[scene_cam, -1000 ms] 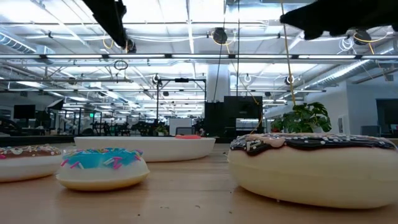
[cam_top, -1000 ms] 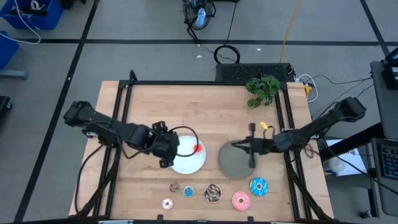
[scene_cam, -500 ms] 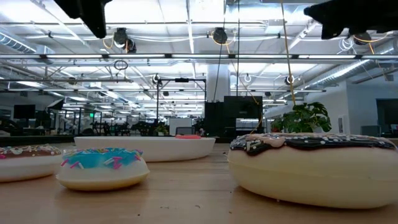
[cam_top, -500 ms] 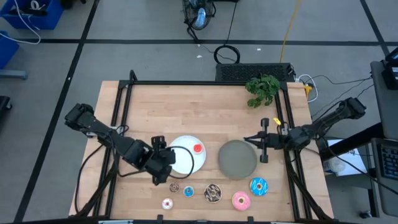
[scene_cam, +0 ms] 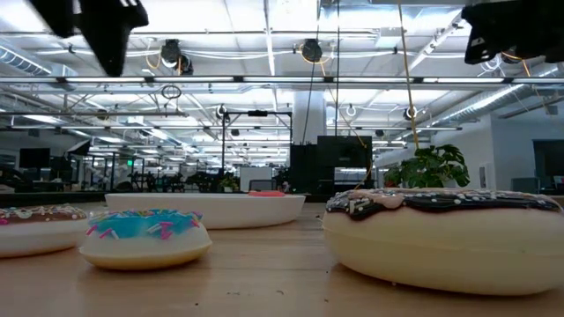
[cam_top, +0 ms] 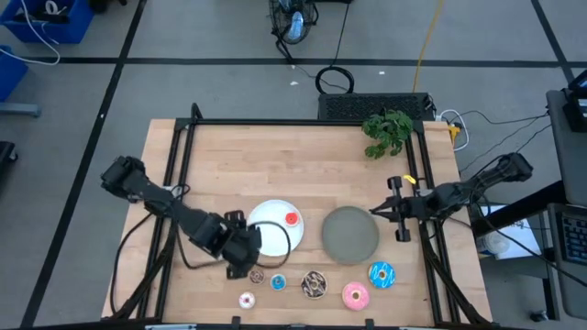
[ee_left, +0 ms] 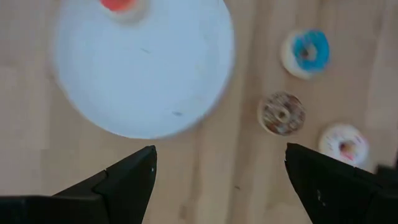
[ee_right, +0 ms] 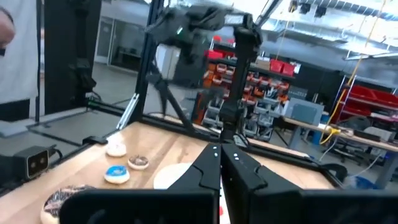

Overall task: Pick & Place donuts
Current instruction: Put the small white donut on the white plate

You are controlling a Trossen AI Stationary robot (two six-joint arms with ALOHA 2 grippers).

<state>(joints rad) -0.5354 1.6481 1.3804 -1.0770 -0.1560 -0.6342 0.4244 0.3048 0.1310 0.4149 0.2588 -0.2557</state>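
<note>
Donuts: one tiny red ring donut (cam_top: 292,219) seen placed on white round plate (cam_top: 266,216); six left on table. Left gripper (ee_left: 217,180) spread wide, empty, tiny brown donut (ee_left: 281,114) just ahead of fingers. Right gripper (ee_right: 219,163) pressed closed, empty, parked beside grey round plate (cam_top: 349,235).

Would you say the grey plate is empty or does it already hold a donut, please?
Empty. In the high view the grey plate shows a bare surface, while the only plated donut, the red donut, lies on the white plate.

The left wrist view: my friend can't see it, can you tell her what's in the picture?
The open left gripper hangs over a wooden table. Beyond its dark fingers sits a white plate with a tiny red donut on it. Beside the plate lie blue, brown and pale pink tiny donuts.
</note>
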